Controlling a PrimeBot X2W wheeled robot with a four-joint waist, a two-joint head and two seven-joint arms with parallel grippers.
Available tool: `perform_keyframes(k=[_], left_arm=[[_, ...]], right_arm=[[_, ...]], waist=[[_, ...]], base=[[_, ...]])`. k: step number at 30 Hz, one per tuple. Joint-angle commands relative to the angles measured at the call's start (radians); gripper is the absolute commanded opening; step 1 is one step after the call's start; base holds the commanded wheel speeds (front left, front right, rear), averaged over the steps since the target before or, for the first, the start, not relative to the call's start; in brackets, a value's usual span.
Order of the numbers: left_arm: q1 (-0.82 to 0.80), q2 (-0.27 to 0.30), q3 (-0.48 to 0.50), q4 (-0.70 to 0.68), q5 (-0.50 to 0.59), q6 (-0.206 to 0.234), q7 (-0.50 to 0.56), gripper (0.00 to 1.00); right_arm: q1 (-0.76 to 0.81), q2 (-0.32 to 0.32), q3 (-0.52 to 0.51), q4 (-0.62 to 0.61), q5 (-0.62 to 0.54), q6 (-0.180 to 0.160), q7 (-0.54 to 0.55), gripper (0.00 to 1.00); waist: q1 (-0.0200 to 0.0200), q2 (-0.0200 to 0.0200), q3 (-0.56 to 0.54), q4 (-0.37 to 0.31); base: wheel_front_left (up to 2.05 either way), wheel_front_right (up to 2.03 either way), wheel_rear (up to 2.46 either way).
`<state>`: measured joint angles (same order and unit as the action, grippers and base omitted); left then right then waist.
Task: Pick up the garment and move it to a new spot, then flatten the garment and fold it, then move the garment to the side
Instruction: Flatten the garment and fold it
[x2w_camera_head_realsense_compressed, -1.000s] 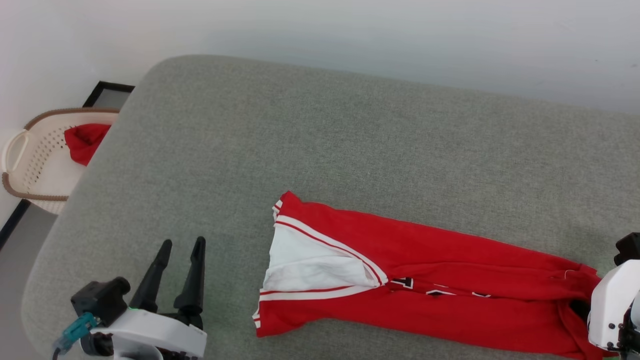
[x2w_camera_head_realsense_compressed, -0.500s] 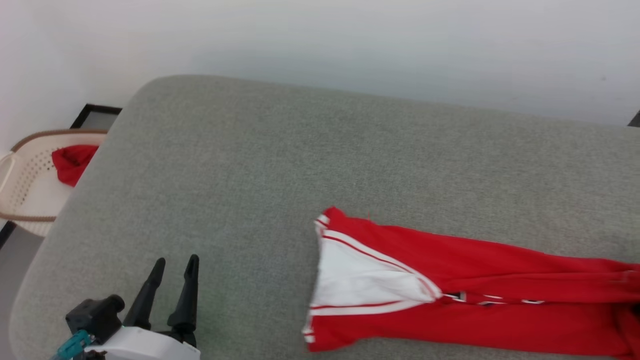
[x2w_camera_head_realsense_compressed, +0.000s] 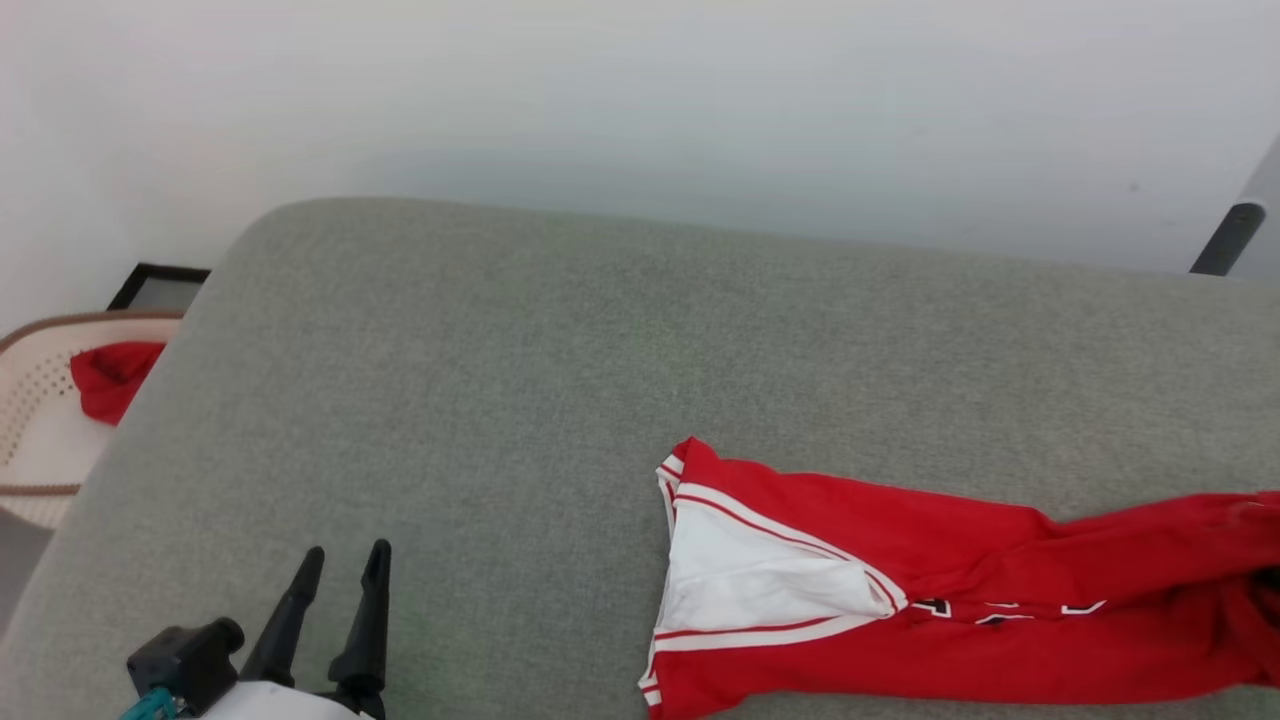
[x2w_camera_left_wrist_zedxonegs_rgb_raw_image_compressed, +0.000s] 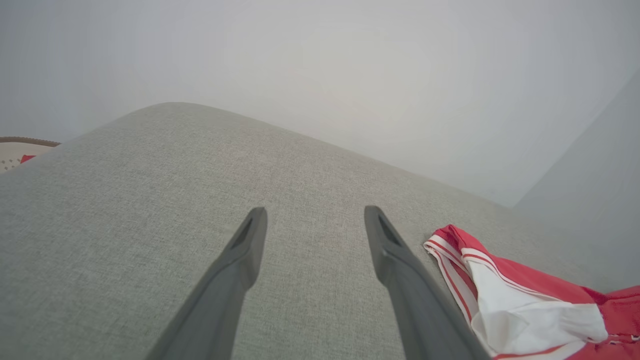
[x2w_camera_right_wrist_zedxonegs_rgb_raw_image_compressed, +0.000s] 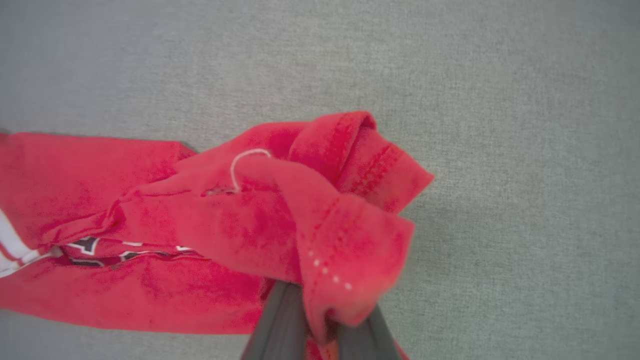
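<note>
We see a big grey cushion (x2w_camera_head_realsense_compressed: 480, 400) with a white wall (x2w_camera_head_realsense_compressed: 640, 100) behind it. The garment (x2w_camera_head_realsense_compressed: 980, 650) lies on the cushion at about 4 o'clock in the head view. It is a long red bundle with a white sleeve on top, and its striped end points to 9 o'clock.

Our right gripper (x2w_camera_right_wrist_zedxonegs_rgb_raw_image_compressed: 320, 325) is clenched on the garment's red edge, and a fold hangs over its fingers. Our left gripper (x2w_camera_head_realsense_compressed: 347, 552) sits at 7 o'clock with its fingers spread wide, grasping nothing. It is well apart from the garment, and bare cushion lies between them.

Off the cushion at 9 o'clock is a pale basket (x2w_camera_head_realsense_compressed: 90, 320) with a small red cloth (x2w_camera_head_realsense_compressed: 105, 375) inside. Just beside it stands a black frame (x2w_camera_head_realsense_compressed: 130, 285). At 2 o'clock a dark pole (x2w_camera_head_realsense_compressed: 1225, 238) leans.

We count one garment, one basket, one small cloth, one frame, one pole and two grippers.
</note>
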<state>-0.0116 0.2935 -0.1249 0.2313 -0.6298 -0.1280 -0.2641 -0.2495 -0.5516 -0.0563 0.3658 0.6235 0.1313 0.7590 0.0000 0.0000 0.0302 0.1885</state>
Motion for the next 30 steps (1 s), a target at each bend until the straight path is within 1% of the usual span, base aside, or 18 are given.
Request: perform_keyframes(k=[1,5,9,14,17,20,24,30], left_arm=[[0.014,0.003,0.002,0.0,-0.003,-0.005,0.001,1.0],[0.018,0.001,0.002,0.003,-0.004,-0.005,0.001,1.0],[0.016,-0.002,-0.005,0.008,-0.002,-0.005,0.001,1.0],[0.005,-0.007,-0.016,0.015,0.001,-0.005,0.001,1.0],[-0.006,-0.013,-0.028,0.02,0.001,-0.005,0.001,1.0],[-0.021,-0.019,-0.047,0.026,-0.001,-0.005,0.001,1.0],[-0.046,-0.026,-0.07,0.035,-0.006,-0.004,0.001,1.0],[-0.072,-0.035,-0.087,0.047,-0.015,-0.004,0.001,1.0]], right_arm=[[0.021,0.013,0.011,-0.045,0.024,-0.001,0.014,0.0],[0.043,0.057,0.039,-0.196,0.057,-0.001,0.068,0.0],[0.057,0.115,0.083,-0.325,0.072,-0.001,0.114,0.0],[0.036,0.187,0.162,-0.41,0.06,-0.001,0.139,0.0],[0.023,0.22,0.207,-0.425,0.059,-0.001,0.14,0.0],[0.001,0.25,0.255,-0.415,0.058,-0.001,0.132,0.0],[-0.025,0.281,0.31,-0.376,0.042,-0.001,0.107,0.0],[-0.067,0.31,0.385,-0.295,0.019,-0.001,0.057,0.0]], waist=[[0.0,0.0,-0.014,-0.011],[0.0,0.0,-0.028,-0.018],[0.0,0.0,-0.038,-0.015],[0.0,0.0,-0.048,0.005],[0.0,0.0,-0.049,0.027],[0.0,0.0,-0.046,0.054],[0.0,0.0,-0.038,0.091],[0.0,0.0,-0.025,0.133]], base=[[0.0,0.0,0.0],[0.0,0.0,0.0],[0.0,0.0,0.0],[0.0,0.0,0.0],[0.0,0.0,0.0],[0.0,0.0,0.0],[0.0,0.0,0.0],[0.0,0.0,0.0]])
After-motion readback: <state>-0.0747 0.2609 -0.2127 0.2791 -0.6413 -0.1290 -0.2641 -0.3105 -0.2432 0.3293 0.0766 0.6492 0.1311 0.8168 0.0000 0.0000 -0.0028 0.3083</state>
